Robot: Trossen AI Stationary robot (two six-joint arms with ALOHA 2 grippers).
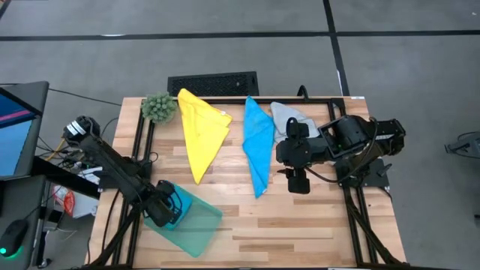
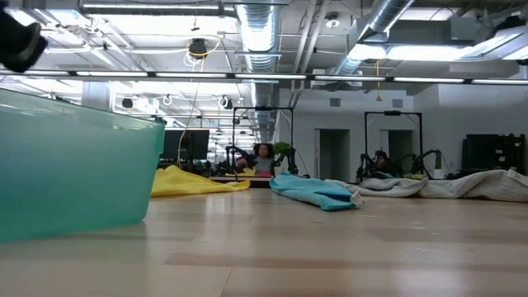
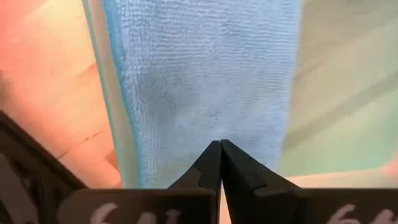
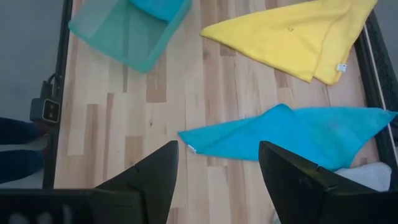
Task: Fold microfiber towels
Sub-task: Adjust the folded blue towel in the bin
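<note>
A teal see-through bin point(image 1: 196, 225) stands near the table's front left, with a bright blue towel point(image 3: 199, 74) lying inside it. My left gripper point(image 1: 166, 206) points straight down into the bin, its fingers shut just over that towel. A yellow towel point(image 1: 201, 131), another blue towel point(image 1: 257, 142) and a light grey towel point(image 1: 289, 116) lie loosely crumpled on the wood at the back. My right gripper point(image 1: 298, 182) hangs open high above the table, beside the loose blue towel point(image 4: 292, 134), with nothing between its fingers. My left gripper's shut fingertips point(image 3: 221, 146) stand over the middle of the blue towel in the bin, pointing down from above. No cloth shows between the fingers. Whether the tips touch the towel, I cannot tell.
A fuzzy green plant ball point(image 1: 158, 106) sits at the far left corner, and a black grille point(image 1: 212, 82) lies beyond the far edge. Bare wood point(image 1: 300, 232) stretches across the front right. A black frame point(image 1: 139, 157) runs along the table's sides.
</note>
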